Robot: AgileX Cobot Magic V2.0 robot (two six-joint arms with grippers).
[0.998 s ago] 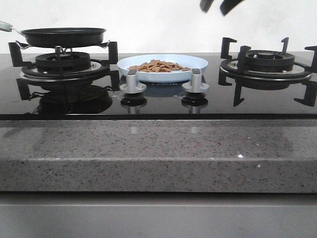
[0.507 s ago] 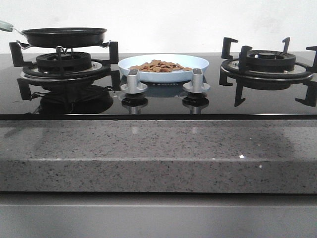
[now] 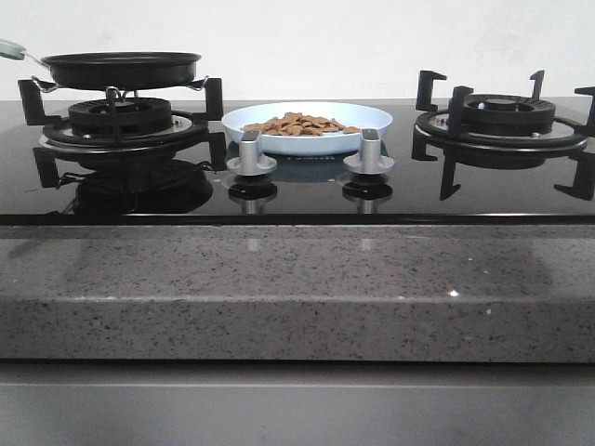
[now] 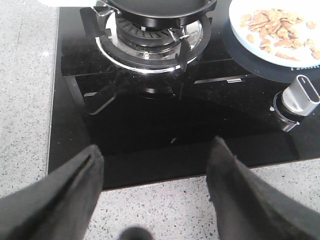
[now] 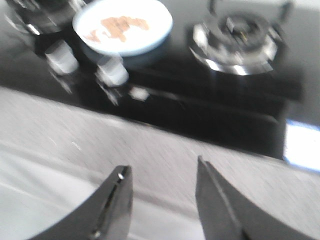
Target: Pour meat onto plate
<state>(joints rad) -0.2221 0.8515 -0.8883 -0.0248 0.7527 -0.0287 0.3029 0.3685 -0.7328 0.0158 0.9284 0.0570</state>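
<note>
And there it is: the heap of small flat light-brown meat chunks [image 3: 299, 124] sits on the round shallow pale-blue plate [image 3: 372, 117], mid-hob, between the two burners on the glossy black glass cooktop [image 3: 502, 190]. By the look of it, the pour is done. The black frying pan [image 3: 121, 67] rests level on the left burner's black iron grate [image 3: 121, 116], its pale handle poking off to the left, parked where it cannot tip.

Neither arm shows in the front view. The left claw [image 4: 155, 185] hangs open over the near edge of the cooktop, just on the near side of the pan's burner, holding nothing. The right claw [image 5: 162, 200] is open and empty too, over the speckled grey stone surface [image 3: 297, 288], well clear of the plate; that picture is blurred.

Two silver control knobs [image 3: 249, 153] stand just in front of the plate. The right burner [image 3: 502, 111] is bare. Nothing blocks either claw.
</note>
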